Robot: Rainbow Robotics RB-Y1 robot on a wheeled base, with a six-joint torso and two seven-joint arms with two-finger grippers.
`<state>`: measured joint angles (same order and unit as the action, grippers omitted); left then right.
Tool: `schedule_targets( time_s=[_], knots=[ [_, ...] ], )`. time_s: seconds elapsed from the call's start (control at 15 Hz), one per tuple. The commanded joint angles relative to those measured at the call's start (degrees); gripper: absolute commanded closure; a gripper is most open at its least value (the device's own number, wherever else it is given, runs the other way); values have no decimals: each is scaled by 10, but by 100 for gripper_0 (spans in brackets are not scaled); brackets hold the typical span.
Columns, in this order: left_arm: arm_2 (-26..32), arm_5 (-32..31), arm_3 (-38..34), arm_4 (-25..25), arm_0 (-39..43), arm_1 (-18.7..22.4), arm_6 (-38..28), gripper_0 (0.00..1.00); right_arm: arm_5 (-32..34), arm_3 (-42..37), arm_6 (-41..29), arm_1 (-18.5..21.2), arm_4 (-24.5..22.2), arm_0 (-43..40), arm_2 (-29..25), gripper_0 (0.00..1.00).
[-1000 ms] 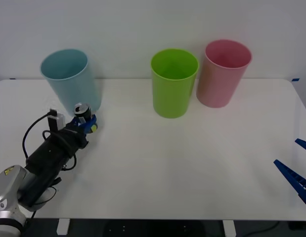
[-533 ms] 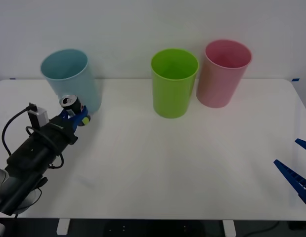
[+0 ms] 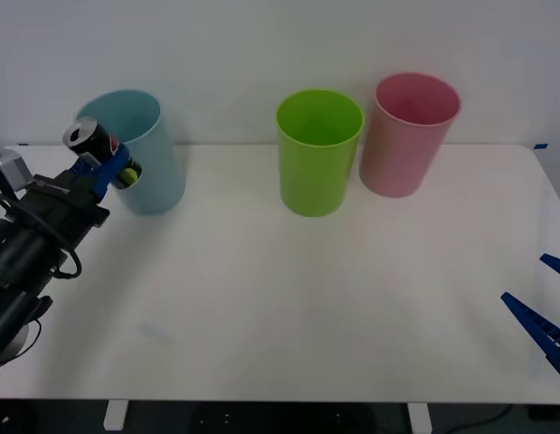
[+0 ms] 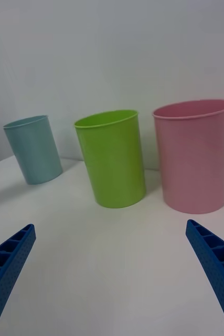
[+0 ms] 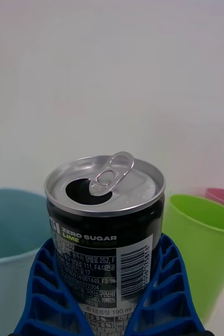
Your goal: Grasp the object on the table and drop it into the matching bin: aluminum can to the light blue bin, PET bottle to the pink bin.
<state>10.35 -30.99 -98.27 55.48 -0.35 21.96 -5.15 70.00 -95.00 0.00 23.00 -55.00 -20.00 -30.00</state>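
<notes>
The aluminum can [image 3: 91, 143] [image 5: 106, 231] is small and dark with a silver top and an opened tab. My left gripper [image 3: 106, 163] [image 5: 109, 310] is shut on it and holds it in the air, at about rim height, just in front of the light blue bin [image 3: 139, 172] [image 5: 9, 247] at the table's far left. The pink bin [image 3: 408, 136] [image 4: 195, 155] [image 5: 222, 199] stands at the back right. My right gripper [image 3: 546, 303] [image 4: 112, 273] hangs open over the table's [image 3: 307, 298] right edge, far from the can.
A bright green bin [image 3: 318, 152] [image 4: 114, 157] [image 5: 201, 247] stands between the light blue and pink bins along the back of the white table. A pale wall runs behind them. The table's front half is bare.
My left gripper has lifted the can off the table and carried it up and to the left, from beside the light blue bin's base to near its rim. The right arm has stayed still.
</notes>
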Motion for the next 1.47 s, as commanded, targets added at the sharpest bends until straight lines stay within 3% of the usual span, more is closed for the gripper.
schedule_targets(
  time_s=[0.07,0.4,0.8,1.07,1.47],
  knots=[
    [16,12,-6,24,-23,-1,-40,100,0,0,0,0,0,0,0,0],
    [47,43,2,94,-81,-1,-125,100,0,0,0,0,0,0,0,0],
    [57,61,91,147,-160,0,-110,100,0,0,0,0,0,0,0,0],
    [62,61,172,191,-221,5,-48,100,0,0,0,0,0,0,0,0],
    [60,61,240,243,-286,8,-42,100,0,0,0,0,0,0,0,0]
  ],
)
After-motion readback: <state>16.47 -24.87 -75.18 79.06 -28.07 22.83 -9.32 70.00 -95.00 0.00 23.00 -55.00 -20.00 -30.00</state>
